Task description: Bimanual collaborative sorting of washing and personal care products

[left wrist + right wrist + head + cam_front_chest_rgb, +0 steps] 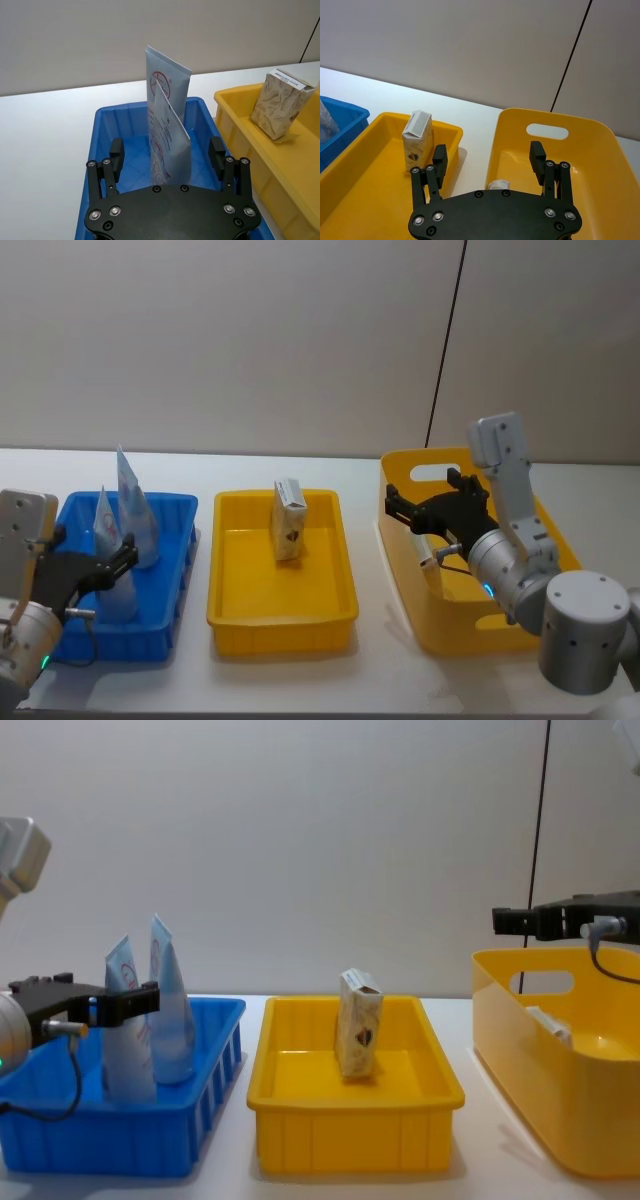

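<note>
Closest to the lens in the head view, the left gripper [120, 560] sits at the lower left of the frame, over the near end of the blue crate [175, 502]. Its fingers are spread wide and grip nothing. The left wrist view shows the white tube [170, 150] standing between them with a gap on each side. Just behind it stands the taller bluish tube [167, 82], flat crimped end up, with a round red mark. Both tubes are upright inside the crate.

Mid-frame sits the shallow yellow tray [228, 612]. One cream carton [288, 522] with a dark mark on its side stands in the tray's far half, tilted slightly.

At the right of the frame the right gripper [420, 495] hovers above the deep yellow bin [400, 465], which has a handle slot in its far wall. Its fingers are also wide apart and empty. A pale item [497, 185] lies in the bin below it, mostly hidden behind the gripper body; I cannot tell what it is.
</note>
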Controlling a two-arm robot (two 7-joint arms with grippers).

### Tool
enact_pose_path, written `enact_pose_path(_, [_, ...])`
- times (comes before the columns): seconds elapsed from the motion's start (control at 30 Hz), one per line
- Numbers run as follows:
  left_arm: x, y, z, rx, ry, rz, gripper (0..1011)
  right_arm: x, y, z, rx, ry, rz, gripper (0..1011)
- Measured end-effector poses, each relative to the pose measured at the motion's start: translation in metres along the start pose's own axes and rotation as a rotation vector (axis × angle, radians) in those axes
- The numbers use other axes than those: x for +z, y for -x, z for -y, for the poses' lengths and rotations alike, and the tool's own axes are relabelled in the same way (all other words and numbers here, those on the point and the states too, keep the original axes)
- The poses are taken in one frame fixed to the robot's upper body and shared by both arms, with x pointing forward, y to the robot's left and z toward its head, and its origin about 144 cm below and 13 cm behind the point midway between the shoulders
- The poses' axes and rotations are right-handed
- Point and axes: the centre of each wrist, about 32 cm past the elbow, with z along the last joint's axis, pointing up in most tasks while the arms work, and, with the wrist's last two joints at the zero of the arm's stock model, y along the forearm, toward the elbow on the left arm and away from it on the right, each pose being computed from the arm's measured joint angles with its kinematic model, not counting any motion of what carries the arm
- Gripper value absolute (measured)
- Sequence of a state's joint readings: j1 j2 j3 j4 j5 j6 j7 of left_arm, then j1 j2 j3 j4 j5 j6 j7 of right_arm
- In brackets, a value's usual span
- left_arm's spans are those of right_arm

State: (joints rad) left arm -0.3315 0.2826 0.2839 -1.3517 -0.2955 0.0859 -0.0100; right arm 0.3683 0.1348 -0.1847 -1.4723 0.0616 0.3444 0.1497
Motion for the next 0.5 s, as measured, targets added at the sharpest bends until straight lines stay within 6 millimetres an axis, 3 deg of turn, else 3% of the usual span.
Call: enact_pose_path(0.5, [-0.008, -0.003, 0.019, -0.008, -0.042, -0.022, 1002, 0.000, 0.000, 0.000, 0.000, 0.000, 0.000, 1004])
